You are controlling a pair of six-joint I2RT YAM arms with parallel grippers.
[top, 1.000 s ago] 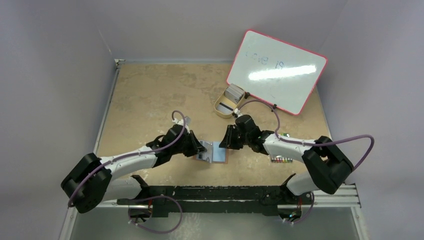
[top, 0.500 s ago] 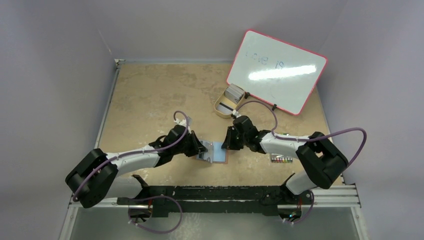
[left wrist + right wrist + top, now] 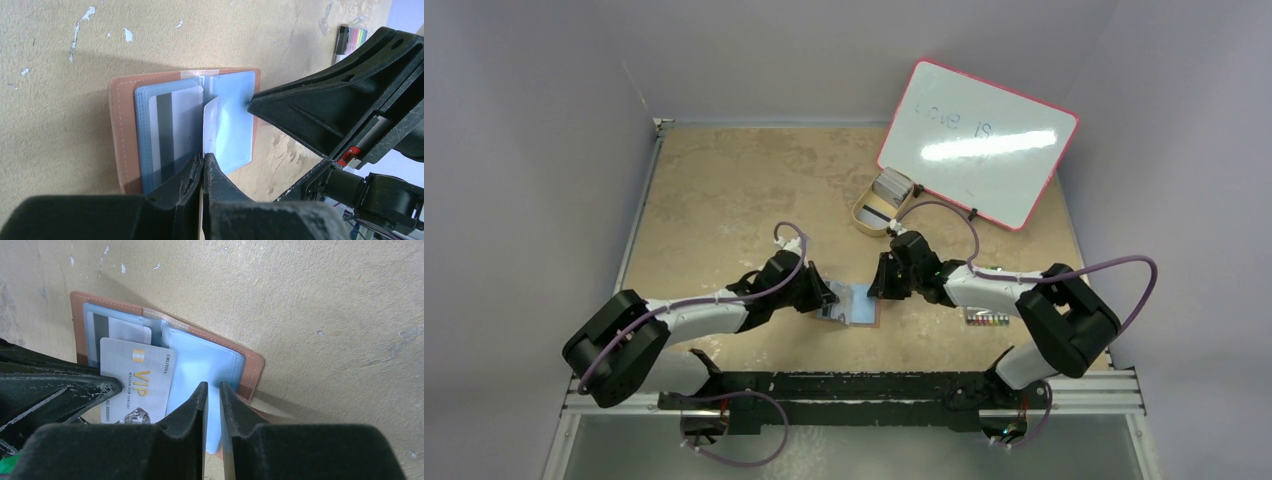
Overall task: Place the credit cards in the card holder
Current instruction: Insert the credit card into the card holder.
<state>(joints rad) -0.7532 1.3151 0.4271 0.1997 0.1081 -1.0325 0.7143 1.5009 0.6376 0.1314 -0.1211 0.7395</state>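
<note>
**Top view.** The card holder [image 3: 865, 313] lies open on the table between the two arms. Over the last second the right gripper [image 3: 876, 285] has settled onto its right edge and narrowed. The left gripper [image 3: 828, 302] has kept its station. Spare credit cards [image 3: 890, 186] wait in the tan tray [image 3: 864, 217].

**Left wrist view.** The left jaws are fully closed on a white card [image 3: 212, 122], held on edge over the fold. A striped card [image 3: 167, 132] already sits in a pocket.

**Right wrist view.** The right jaws stand narrow, apparently pinching the blue sleeve [image 3: 200, 357]. The white card's face reads VIP. With the sleeve now braced, insertion looks ready to proceed.
</note>
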